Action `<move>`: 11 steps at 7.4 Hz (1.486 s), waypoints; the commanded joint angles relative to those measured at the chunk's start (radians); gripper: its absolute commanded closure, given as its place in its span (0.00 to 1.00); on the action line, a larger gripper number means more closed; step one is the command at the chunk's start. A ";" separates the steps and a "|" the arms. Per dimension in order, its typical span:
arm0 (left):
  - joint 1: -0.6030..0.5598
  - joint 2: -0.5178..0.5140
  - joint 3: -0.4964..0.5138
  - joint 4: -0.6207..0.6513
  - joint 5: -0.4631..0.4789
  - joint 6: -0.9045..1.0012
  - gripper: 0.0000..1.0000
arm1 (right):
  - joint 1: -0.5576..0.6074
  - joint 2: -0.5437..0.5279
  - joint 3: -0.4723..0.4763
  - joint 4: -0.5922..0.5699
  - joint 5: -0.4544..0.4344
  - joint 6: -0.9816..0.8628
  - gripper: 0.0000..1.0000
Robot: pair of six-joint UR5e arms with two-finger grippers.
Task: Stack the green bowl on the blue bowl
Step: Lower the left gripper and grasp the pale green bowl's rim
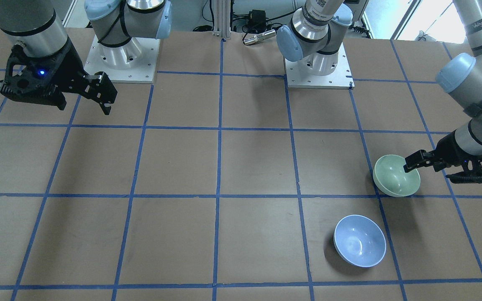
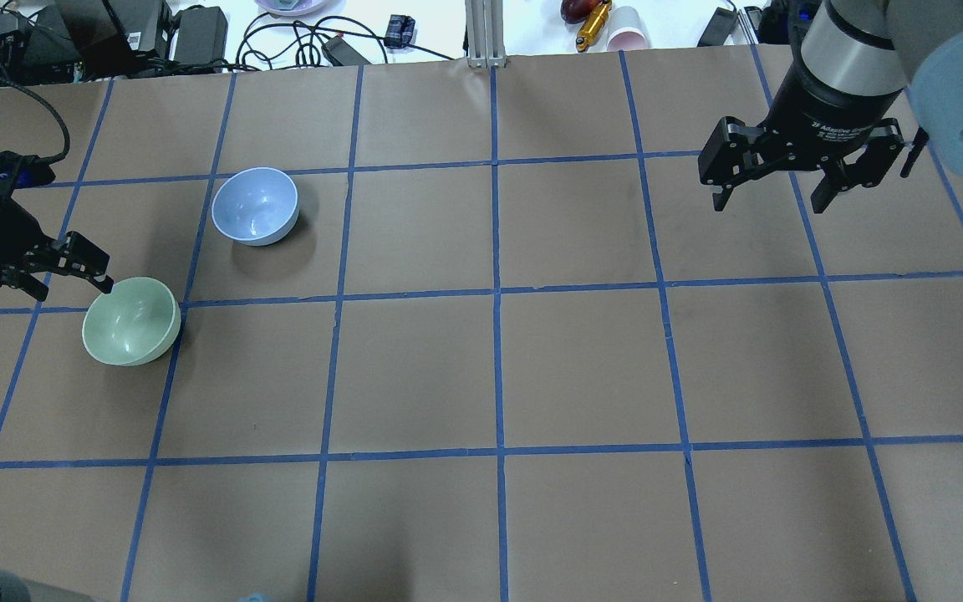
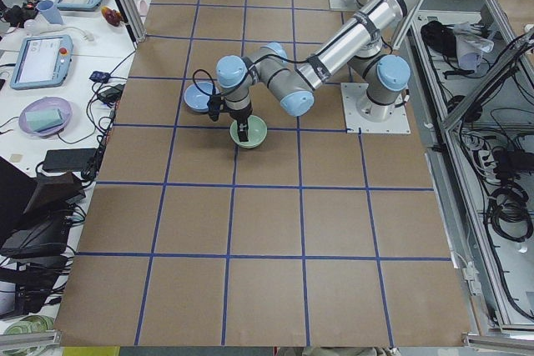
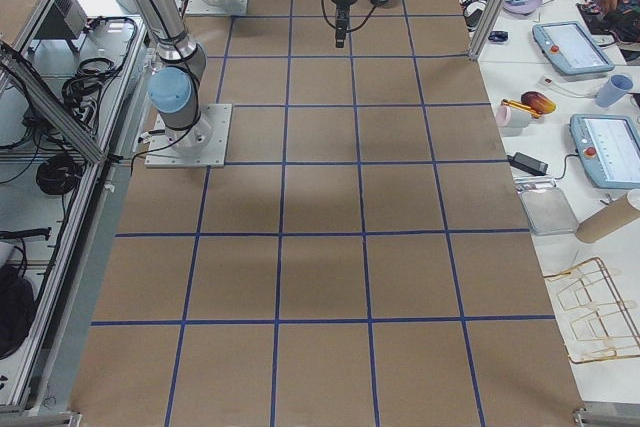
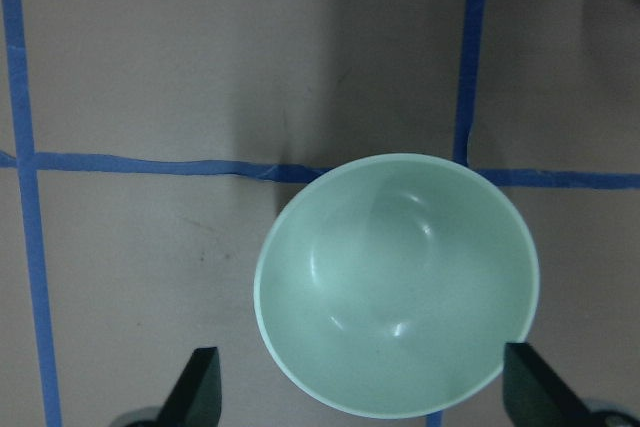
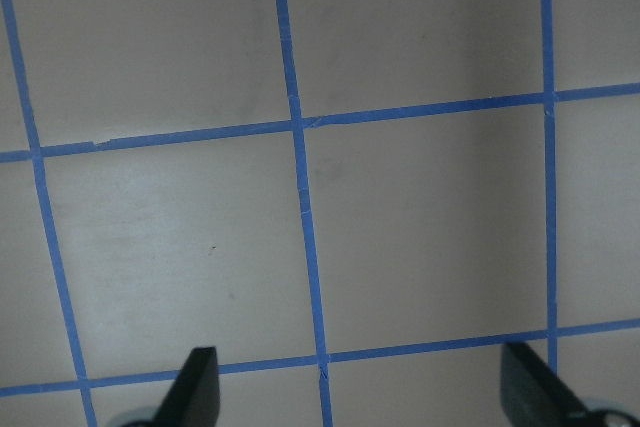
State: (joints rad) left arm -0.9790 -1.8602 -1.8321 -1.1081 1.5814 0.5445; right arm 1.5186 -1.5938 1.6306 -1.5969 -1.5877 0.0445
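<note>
The green bowl (image 1: 396, 177) (image 2: 131, 322) stands upright on the brown table, on the robot's left side. The blue bowl (image 1: 360, 240) (image 2: 255, 206) stands upright about one grid square away from it, farther from the robot. My left gripper (image 2: 72, 288) (image 1: 429, 172) is open, with its fingertips above the green bowl's rim. In the left wrist view the green bowl (image 5: 397, 285) lies just ahead of and between the open fingers (image 5: 200, 387). They do not touch it. My right gripper (image 2: 770, 201) (image 6: 365, 392) is open and empty, high over bare table.
Blue tape lines (image 2: 496, 293) mark a grid on the table. The two arm bases (image 1: 119, 54) (image 1: 318, 62) stand at the robot's edge. Cables, a cup (image 2: 625, 38) and tools lie beyond the far table edge.
</note>
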 commanded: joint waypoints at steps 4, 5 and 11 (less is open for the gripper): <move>0.071 -0.085 -0.021 0.063 -0.029 0.164 0.00 | 0.000 0.000 0.000 0.000 0.000 0.000 0.00; 0.078 -0.092 -0.022 0.062 -0.050 0.169 0.00 | 0.000 0.000 0.000 0.000 0.000 0.000 0.00; 0.079 -0.100 -0.078 0.117 -0.116 0.166 0.03 | 0.000 0.000 0.000 0.000 0.000 0.000 0.00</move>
State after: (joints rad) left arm -0.9003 -1.9582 -1.9073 -0.9960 1.4679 0.7103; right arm 1.5187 -1.5938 1.6311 -1.5969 -1.5877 0.0445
